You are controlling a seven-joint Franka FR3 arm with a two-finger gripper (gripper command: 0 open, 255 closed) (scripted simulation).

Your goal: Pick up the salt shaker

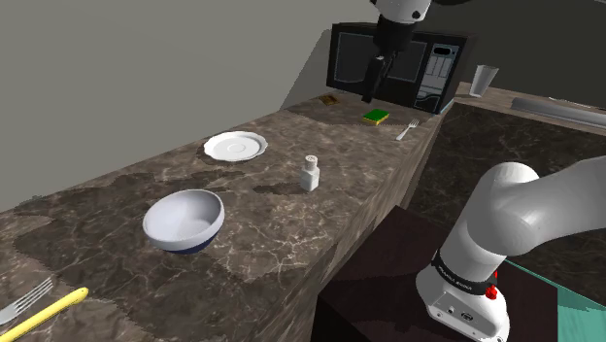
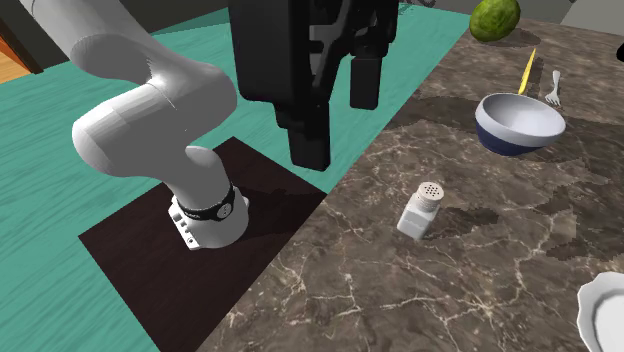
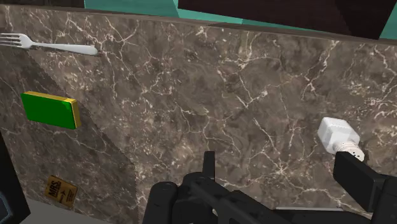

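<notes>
Salt shaker: the salt shaker (image 1: 311, 173), a small white bottle with a dotted cap (image 1: 311, 157), is set upright on the dark marbled tabletop (image 1: 282, 248), close to the edge that faces the stand (image 1: 379, 282). It is touched by nothing.
Pincer: the black pincer (image 1: 369, 92) is hung high over the tabletop's far end, in front of the microwave (image 1: 340, 58). Its fingers are spread with a clear gap, and nothing is clasped.
Relation: pincer and shaker are separated by a wide stretch of tabletop. In the wrist view the shaker is seen off beside one finger (image 3: 362, 181), not between the two.
Reason for height: the raised pose is judged to be chosen so that everything below is cleared before a descent.
Neighbours: a green sponge (image 1: 376, 117) and a fork (image 1: 408, 128) are laid near the far end, roughly under the pincer. A white plate (image 1: 235, 146) and a bowl (image 1: 185, 219) are set well apart from the shaker, so room is given on every side.
Step in hand: the approach is judged hardly begun. The pincer must be carried across, centred over the cap and lowered.
Risk: being narrow and tall, the shaker could be tipped by an off-centre closing.
</notes>
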